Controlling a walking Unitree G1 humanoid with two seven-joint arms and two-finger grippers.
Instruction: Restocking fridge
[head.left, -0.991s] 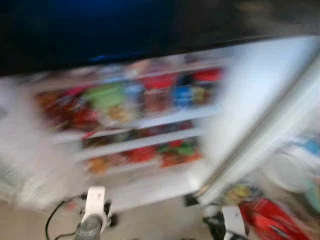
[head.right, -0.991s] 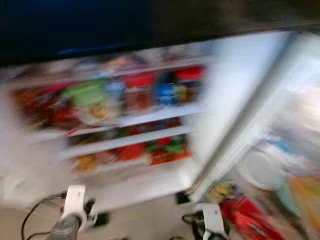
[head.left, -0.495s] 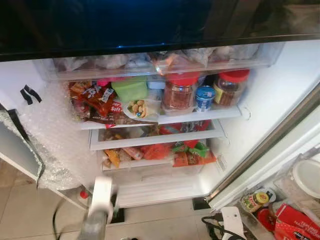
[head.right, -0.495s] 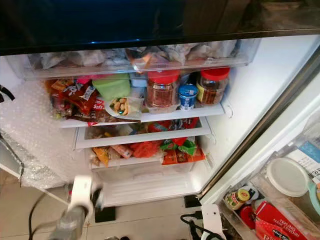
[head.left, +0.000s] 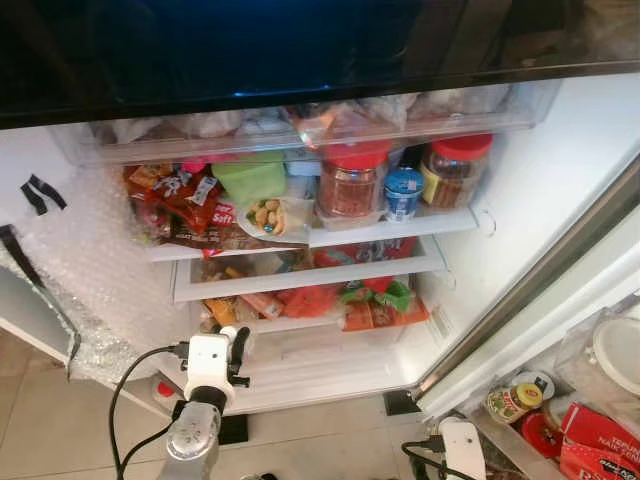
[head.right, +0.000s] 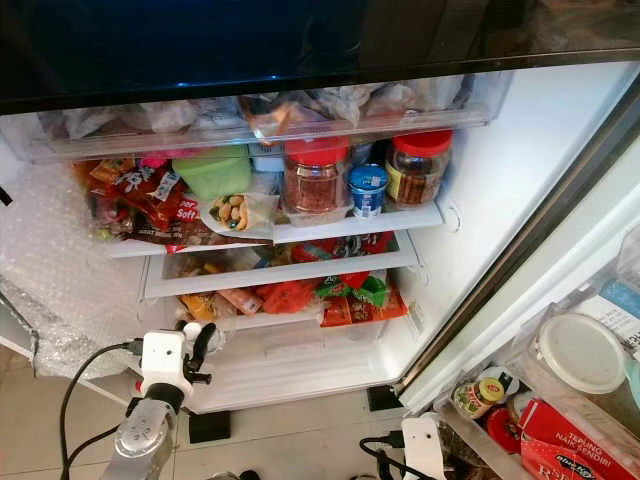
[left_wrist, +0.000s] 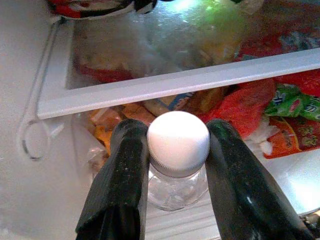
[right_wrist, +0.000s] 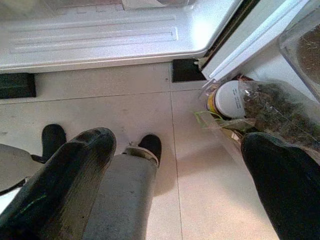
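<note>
— Looking down from the head views, what is seen of the fridge (head.left: 520, 200)?

— Its door is open and the shelves are packed. Two red-lidded jars (head.left: 352, 182) and a small blue tub (head.left: 404, 192) are set on the upper shelf, beside a green box (head.left: 250, 178) and red snack packets (head.left: 175, 205). More packets are stacked on the shelf below. Bubble wrap (head.left: 95, 290) is draped over the fridge's left side. The left gripper (head.left: 234, 345) is raised at the front of the lowest shelf, with a black cable trailing from the wrist. The right arm (head.left: 460, 450) is kept low near the door bins, where a red carton (head.left: 595, 435) and a white lid (head.left: 615, 340) are stored.

— And through the left wrist view?

— A small glass jar (left_wrist: 177, 165) with a white cap is clamped between the two black fingers (left_wrist: 122, 185), just under the cap. It is held in front of the lower shelf, with a white shelf rail and orange, red and green packets (left_wrist: 290, 102) seen behind it.

— The right wrist view?

— The right gripper (right_wrist: 175, 185) is pointed at the tiled floor (right_wrist: 100, 105), its fingers (right_wrist: 65, 180) spread wide with nothing between them. A grey leg and dark feet are seen below, and a white-lidded container (right_wrist: 231, 97) is lodged in the door bin nearby.
</note>
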